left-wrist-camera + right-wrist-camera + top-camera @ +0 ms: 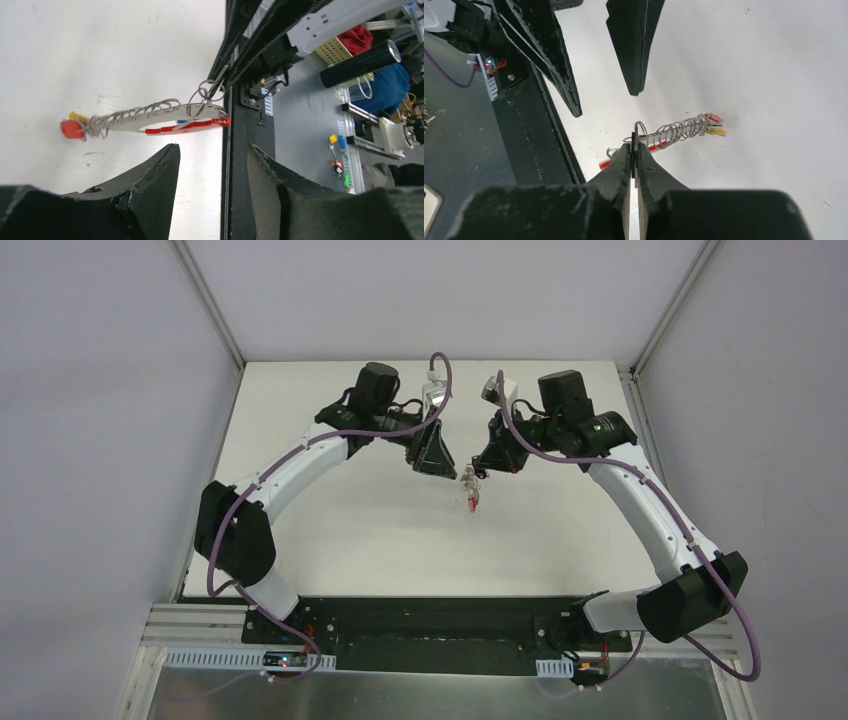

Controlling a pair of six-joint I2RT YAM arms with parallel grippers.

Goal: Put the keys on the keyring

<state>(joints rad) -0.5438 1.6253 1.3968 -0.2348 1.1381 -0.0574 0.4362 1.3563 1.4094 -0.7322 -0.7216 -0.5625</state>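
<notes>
The keyring is a grey curved clip with a red arc and several wire rings threaded along it. A red-headed key and a yellow-headed key hang at its far end. My right gripper is shut on a thin flat key seen edge-on, whose small ring loops round the keyring. My left gripper is open and empty, a short way from the keyring. In the top view the keyring hangs between the left gripper and the right gripper, high over the white table.
The black base rail runs along the table's near edge. Beyond it, several small coloured keys lie on a grey surface with clutter. White walls enclose the table at the back and sides.
</notes>
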